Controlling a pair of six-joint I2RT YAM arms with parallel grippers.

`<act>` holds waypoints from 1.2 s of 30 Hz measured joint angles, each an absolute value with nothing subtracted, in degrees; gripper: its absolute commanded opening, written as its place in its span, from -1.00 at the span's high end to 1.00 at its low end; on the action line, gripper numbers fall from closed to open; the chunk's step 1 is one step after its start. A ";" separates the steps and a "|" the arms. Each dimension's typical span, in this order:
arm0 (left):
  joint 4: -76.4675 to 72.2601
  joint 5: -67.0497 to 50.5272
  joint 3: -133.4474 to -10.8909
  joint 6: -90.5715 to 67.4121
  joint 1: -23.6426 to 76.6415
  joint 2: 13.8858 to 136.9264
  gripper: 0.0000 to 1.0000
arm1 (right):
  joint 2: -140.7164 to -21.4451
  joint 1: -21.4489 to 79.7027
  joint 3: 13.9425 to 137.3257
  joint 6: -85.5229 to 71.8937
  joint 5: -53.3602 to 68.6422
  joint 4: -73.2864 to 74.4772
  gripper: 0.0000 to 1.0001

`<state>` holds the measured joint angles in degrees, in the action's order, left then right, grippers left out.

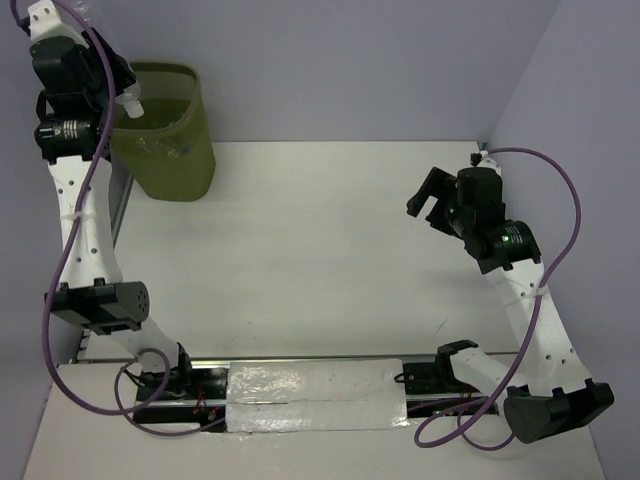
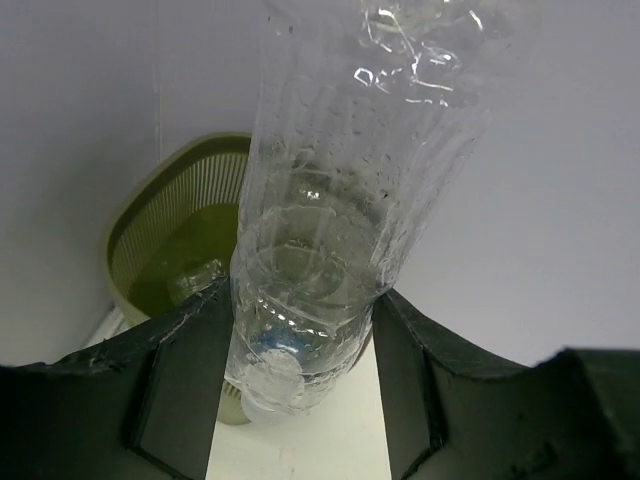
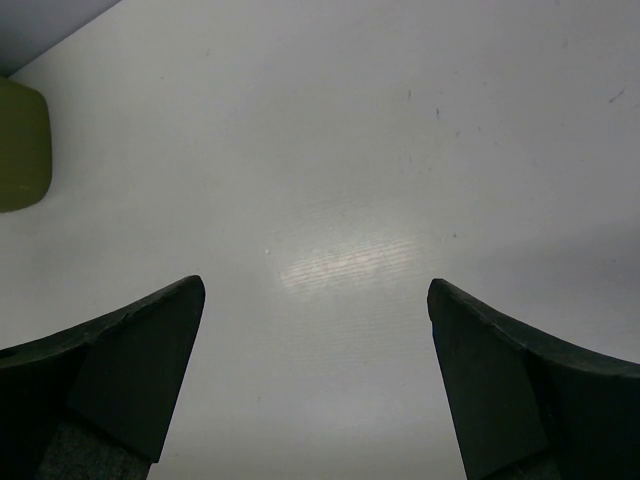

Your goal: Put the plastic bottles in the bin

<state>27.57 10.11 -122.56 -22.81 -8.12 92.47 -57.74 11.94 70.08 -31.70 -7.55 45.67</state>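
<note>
My left gripper (image 2: 300, 340) is shut on a clear, crinkly plastic bottle (image 2: 340, 210), holding it near its cap end, high over the near rim of the olive-green bin (image 2: 175, 190). In the top view the left gripper (image 1: 122, 90) sits at the bin's (image 1: 185, 150) left rim, with the bottle's white end (image 1: 133, 100) poking out. Another clear bottle (image 2: 195, 280) lies inside the bin. My right gripper (image 1: 428, 200) is open and empty above the white table at the right; its wrist view (image 3: 315, 310) shows only bare table between the fingers.
The bin stands at the table's far left corner against the grey back wall (image 1: 350, 60). A corner of the bin shows in the right wrist view (image 3: 20, 145). A foil-taped strip (image 1: 315, 395) runs between the arm bases.
</note>
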 measured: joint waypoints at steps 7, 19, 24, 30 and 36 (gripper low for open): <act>28.16 6.00 -124.40 -26.74 -12.86 102.54 -0.22 | -57.52 11.94 70.00 -32.16 -6.70 45.60 -1.00; 26.85 4.75 -121.86 -28.77 -13.41 105.08 -0.99 | -57.01 11.94 68.97 -32.77 -6.44 45.39 -1.00; 29.43 3.55 -125.86 -28.62 -13.32 104.90 -0.99 | -57.01 11.94 68.97 -32.77 -6.44 45.39 -1.00; 30.55 1.26 -124.84 -27.33 -9.91 97.12 -0.99 | -57.58 11.94 69.01 -32.77 -6.74 45.39 -1.00; 29.80 -0.67 -110.83 -25.56 3.99 82.43 -0.99 | -59.77 11.94 69.73 -32.77 -7.42 45.50 -1.00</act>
<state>29.80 -0.67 -110.83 -25.56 3.99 82.43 -59.77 11.94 69.73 -32.77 -7.42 45.50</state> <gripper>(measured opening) 0.994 0.997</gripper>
